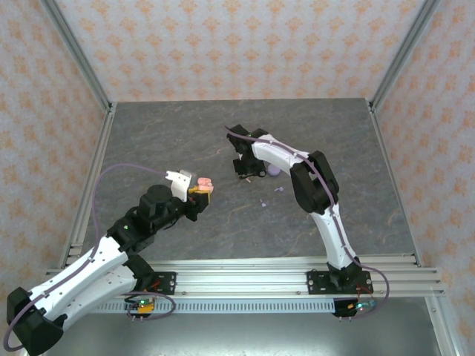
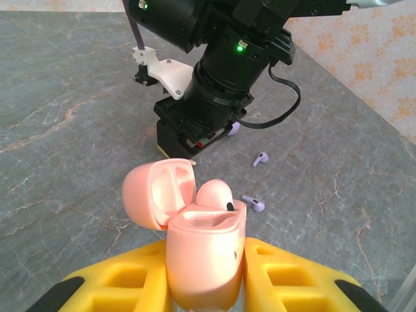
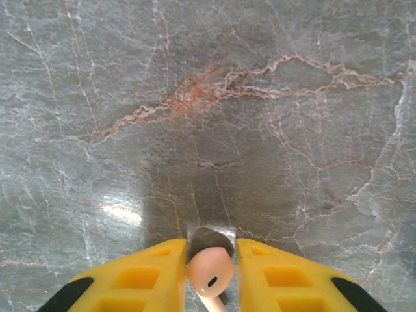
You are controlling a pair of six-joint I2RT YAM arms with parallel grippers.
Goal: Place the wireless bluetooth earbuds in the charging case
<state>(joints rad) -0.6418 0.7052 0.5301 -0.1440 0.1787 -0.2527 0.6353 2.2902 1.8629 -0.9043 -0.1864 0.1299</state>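
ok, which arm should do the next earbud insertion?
Right, probably. The right end effector is closing on a pink earbud; the left end effector holds the open pink case with one bud seated, so it should just present it.

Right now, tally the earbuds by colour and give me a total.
Pink earbuds: 2, one seated in the open case, one between the fingers of the right claw.
Lavender earbuds: 2, both loose on the table.
Total: 4
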